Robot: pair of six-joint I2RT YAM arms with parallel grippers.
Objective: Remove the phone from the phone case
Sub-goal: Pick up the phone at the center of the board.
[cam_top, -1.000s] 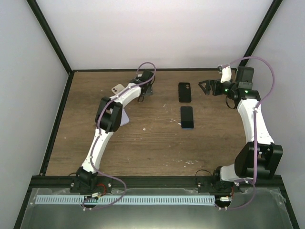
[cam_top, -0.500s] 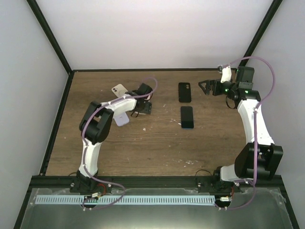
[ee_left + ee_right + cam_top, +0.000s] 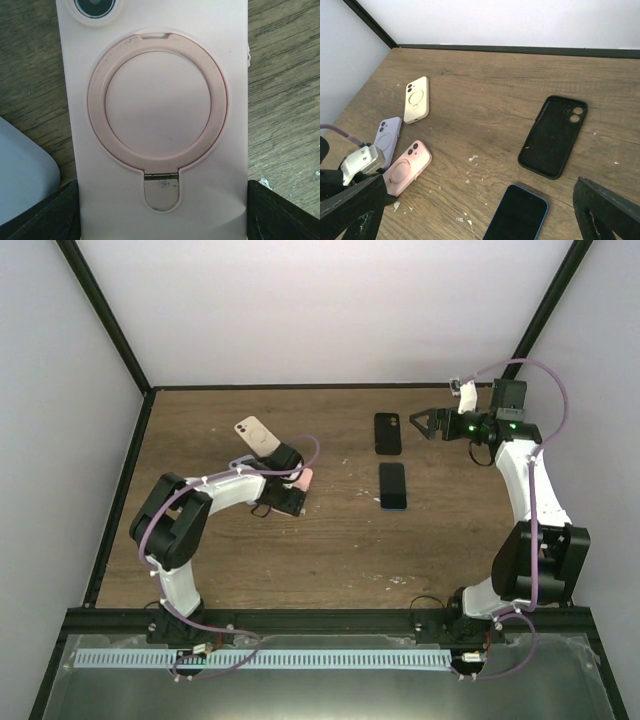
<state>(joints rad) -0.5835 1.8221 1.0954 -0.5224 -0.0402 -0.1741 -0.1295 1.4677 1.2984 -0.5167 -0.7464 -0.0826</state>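
Grip matters here: left gripper (image 3: 162,212) has its jaws open around the long edges of the pink phone case (image 3: 157,105), so the right gripper (image 3: 425,424), jaws wide open, should probably peel a corner.

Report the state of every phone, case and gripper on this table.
left gripper: open around pink case, fingers at its long edges.
pink case: back up, ring folded flat.
right gripper: open, empty.
black case: empty, inside up.
blue phone: uncased, screen up, dark.
cream case: flat, back up.
lilac case: flat, back up.

pink cased phone (image 3: 160,125), back facing up, lying level
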